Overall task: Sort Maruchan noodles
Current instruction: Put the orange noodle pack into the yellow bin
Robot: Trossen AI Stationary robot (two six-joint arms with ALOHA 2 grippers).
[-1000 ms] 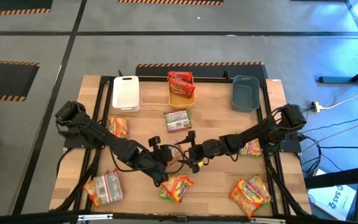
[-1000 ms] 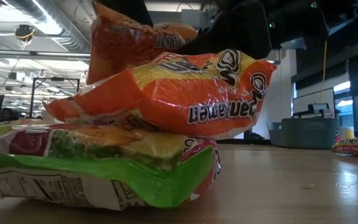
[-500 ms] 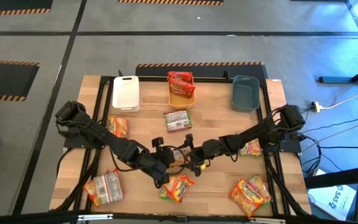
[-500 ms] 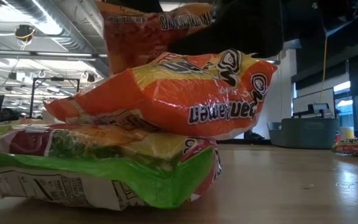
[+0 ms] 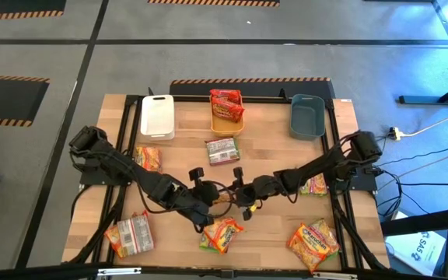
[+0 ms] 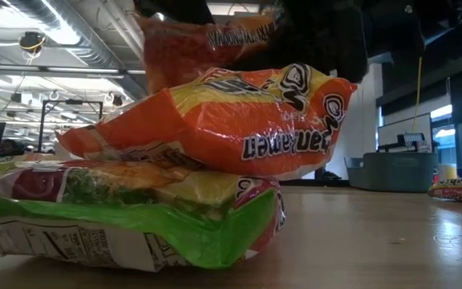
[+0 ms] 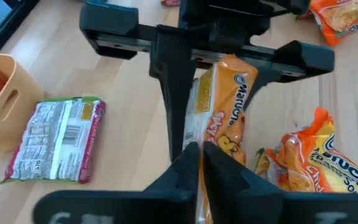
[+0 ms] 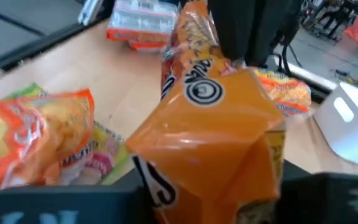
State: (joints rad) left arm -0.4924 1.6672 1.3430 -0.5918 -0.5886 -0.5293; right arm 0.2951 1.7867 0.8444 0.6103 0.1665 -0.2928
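Only the orange plastic bin (image 5: 227, 117) at upper centre holds red crinkly packets (image 5: 225, 101); the white bin (image 5: 157, 117) and grey-blue bin (image 5: 307, 117) look empty, so most sorting is left. At the centre of the frame, the left gripper (image 5: 208, 197) is closed on an orange-yellow crinkly noodle packet (image 7: 225, 118), and the right gripper (image 5: 239, 192) pinches the same packet. About nine more packets lie on the wooden table (image 5: 271, 155).

- My left gripper (image 5: 213, 196) sits mid-table, arm stretched in well above the table, fingers (image 7: 188, 163) pressed nearly together.
- My right gripper (image 5: 238, 194) faces it from opposite, arm likewise extended, jaws partly closed.
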